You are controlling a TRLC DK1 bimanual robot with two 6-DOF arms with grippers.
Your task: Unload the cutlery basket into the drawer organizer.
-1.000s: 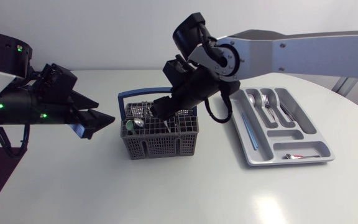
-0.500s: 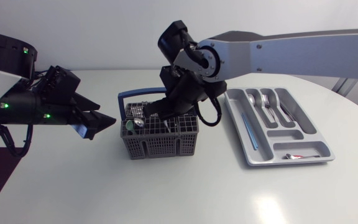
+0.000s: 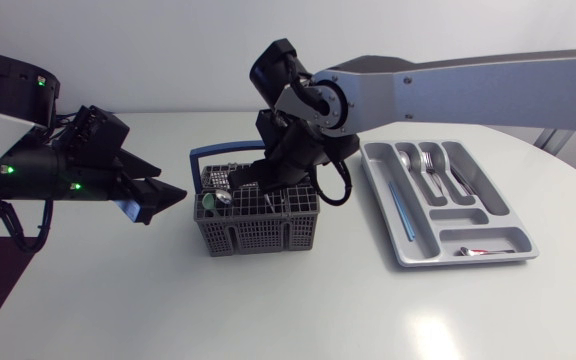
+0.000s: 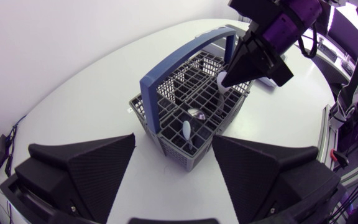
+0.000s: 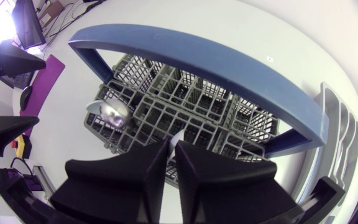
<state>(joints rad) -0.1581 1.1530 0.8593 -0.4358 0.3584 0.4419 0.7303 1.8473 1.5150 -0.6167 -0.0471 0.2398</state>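
**Right arm in the basket, left arm waiting.** The cutlery basket [image 3: 258,232] is seen on the white tabletop [image 3: 268,310], near the grey drawer organizer [image 3: 465,214] but not touching it. The right arm comes in from the right, passes behind the organizer, and its right tool [image 3: 265,180] is lowered into the basket's top beside the blue handle [image 3: 218,152].

From above, the fingers show as dark shapes over the basket's top, pointing left. They are shown in the right wrist view, drawn almost together on a thin pale handle [image 5: 174,140]. They appear to be clamped on it, though the contact itself is hard to make out. The left wrist view shows the same handle from outside, standing at the tip of the tool in a far compartment of the basket.

The left tool [image 3: 164,200] is held off the tabletop to the basket's left, pointed at it. Its fingers are spread wide and nothing is held between them.

A spoon [image 3: 223,198] is seen bowl-up in the basket's left end, and in the left wrist view a second pale-handled piece [image 4: 185,130] stands in the compartment nearest the left tool.

Only the head view shows the organizer's contents:
- Forks and spoons [image 3: 423,165] are laid in the far compartments.
- A long slim piece [image 3: 400,208] lies in the long compartment on the basket's side.
- A small item [image 3: 478,251] lies in the near cross compartment.
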